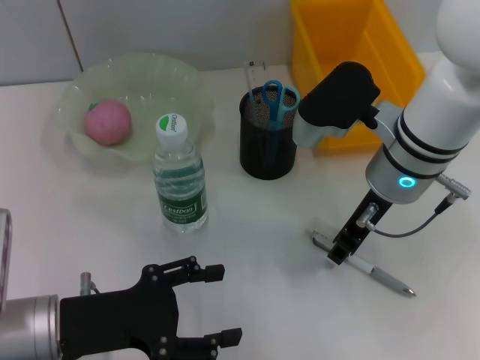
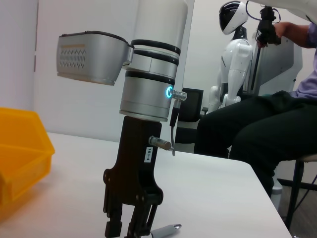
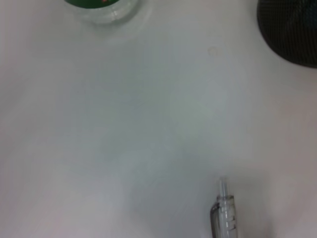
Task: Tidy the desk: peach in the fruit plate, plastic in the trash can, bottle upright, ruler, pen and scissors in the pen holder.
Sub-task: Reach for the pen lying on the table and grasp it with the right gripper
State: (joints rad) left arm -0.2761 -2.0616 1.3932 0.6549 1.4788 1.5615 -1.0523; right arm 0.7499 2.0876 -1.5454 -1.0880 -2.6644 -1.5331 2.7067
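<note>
Reaching down, the right hand [image 1: 339,253] sat over the pen [image 1: 375,271] lying on the table [image 1: 262,225], fingers narrow astride its middle, grip uncertain. Left hand [image 1: 214,304] idled wide at near edge. Bottle [image 1: 178,176] upright; peach [image 1: 107,122] in plate [image 1: 150,82].

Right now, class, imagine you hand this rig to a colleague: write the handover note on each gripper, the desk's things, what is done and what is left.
Right gripper: down at the pen lying on the desk, fingers around its middle, not lifted.
Left gripper: open, idle at the near edge.
Done: peach in fruit plate; water bottle upright; scissors and ruler in pen holder.
Plastic bottle visible on the desk; yellow bin behind.
Left: pen into pen holder.
</note>
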